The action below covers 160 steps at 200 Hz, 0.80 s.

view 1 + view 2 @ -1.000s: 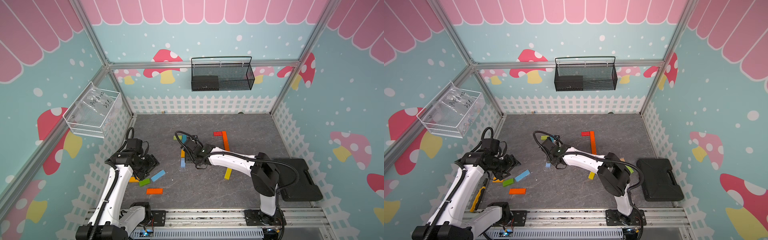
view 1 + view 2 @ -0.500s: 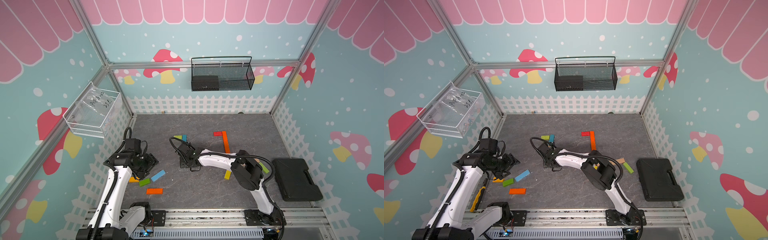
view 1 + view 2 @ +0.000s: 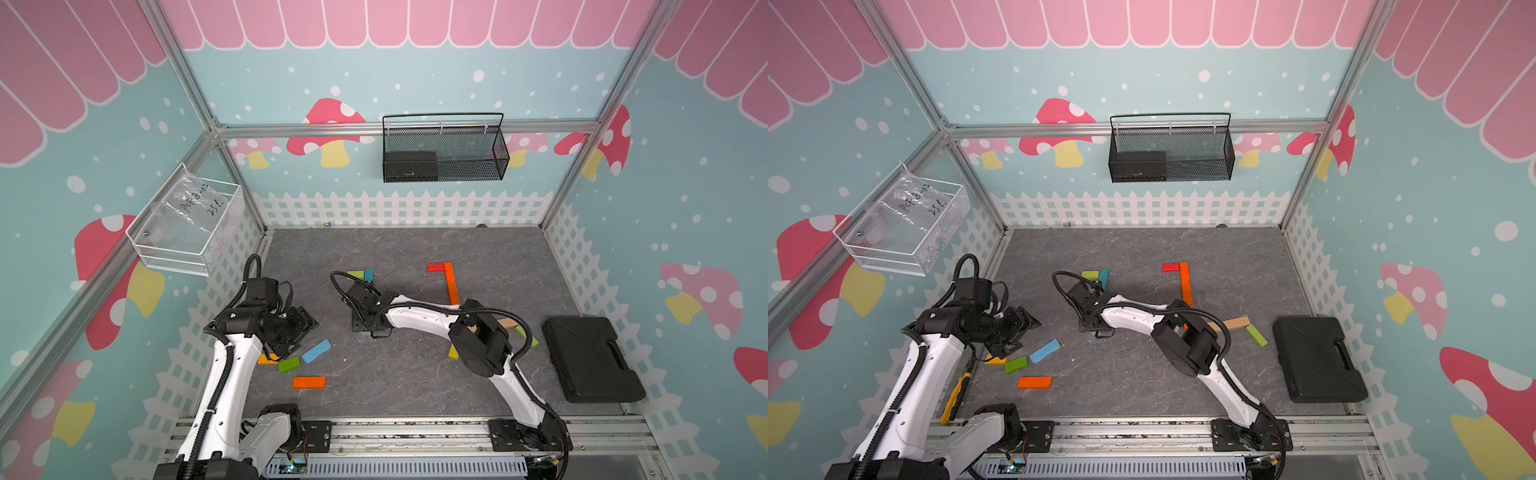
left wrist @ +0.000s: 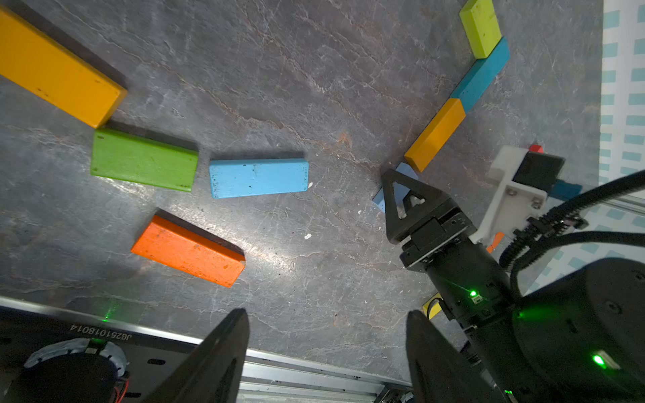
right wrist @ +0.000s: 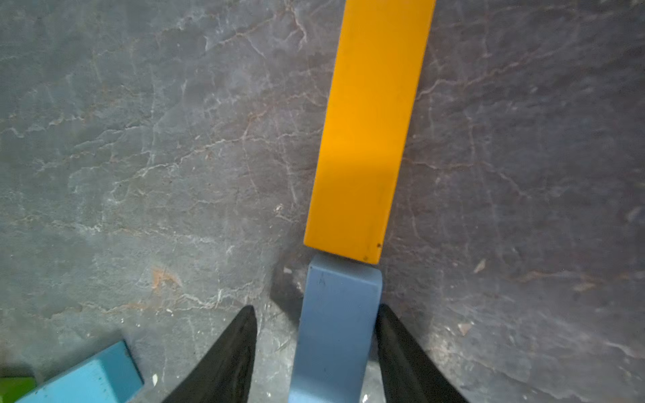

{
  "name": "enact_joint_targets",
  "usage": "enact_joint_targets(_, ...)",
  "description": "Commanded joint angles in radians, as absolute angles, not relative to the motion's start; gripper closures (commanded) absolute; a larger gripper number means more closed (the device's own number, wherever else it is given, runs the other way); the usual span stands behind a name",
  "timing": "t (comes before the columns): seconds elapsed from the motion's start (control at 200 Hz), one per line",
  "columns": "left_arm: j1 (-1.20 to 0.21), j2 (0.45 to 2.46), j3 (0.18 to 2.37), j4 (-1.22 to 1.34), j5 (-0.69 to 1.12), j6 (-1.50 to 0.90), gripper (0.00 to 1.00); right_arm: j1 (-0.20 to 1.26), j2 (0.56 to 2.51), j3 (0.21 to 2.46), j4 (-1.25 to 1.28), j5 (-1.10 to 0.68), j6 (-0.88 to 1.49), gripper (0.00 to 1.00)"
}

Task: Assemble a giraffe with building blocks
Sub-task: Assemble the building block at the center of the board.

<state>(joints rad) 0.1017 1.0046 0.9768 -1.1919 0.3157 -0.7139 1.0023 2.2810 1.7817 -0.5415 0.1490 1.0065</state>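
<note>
The building blocks lie flat on the grey mat. In the right wrist view my right gripper (image 5: 316,308) is open and straddles a grey-blue block (image 5: 335,331); one finger touches its side and the other stands apart. That block butts end-on against a yellow block (image 5: 366,132). The left wrist view shows a teal block (image 4: 481,73) and a lime block (image 4: 480,26) carrying the line on. My left gripper (image 4: 327,314) hangs open and empty above the mat. Beside it lie a yellow (image 4: 56,66), a green (image 4: 143,160), a light blue (image 4: 258,178) and an orange block (image 4: 188,251).
A red block (image 3: 435,267) and a long orange one (image 3: 451,282) form an L at the back. A tan block (image 3: 1235,323) and a green one (image 3: 1256,336) lie near the black case (image 3: 590,357). A black wire basket (image 3: 442,151) and a white one (image 3: 187,228) hang on the walls.
My right arm folded in from over the case and its gripper slid nearer and leftward along the block line. Its jaws have narrowed around the grey-blue block. The left arm barely moved.
</note>
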Motion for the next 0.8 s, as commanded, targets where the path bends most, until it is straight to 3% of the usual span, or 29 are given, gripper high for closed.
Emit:
enact_joint_targets(0.0, 0.116, 0.993, 0.999, -1.184, 0.337, -0.685, 0.26, 1.004, 2.305, 1.799, -0.588, 0.178, 1.036, 0.48)
enact_joint_targets(0.52, 0.155, 0.986, 1.000, -1.185, 0.366, -0.658, 0.27, 1.004, 2.341, 1.841, -0.611, 0.187, 1.051, 0.62)
enact_joint_targets(0.796, 0.161, 0.985, 1.002, -1.187, 0.369, -0.655, 0.27, 1.002, 2.338, 1.838, -0.614, 0.207, 1.065, 0.63)
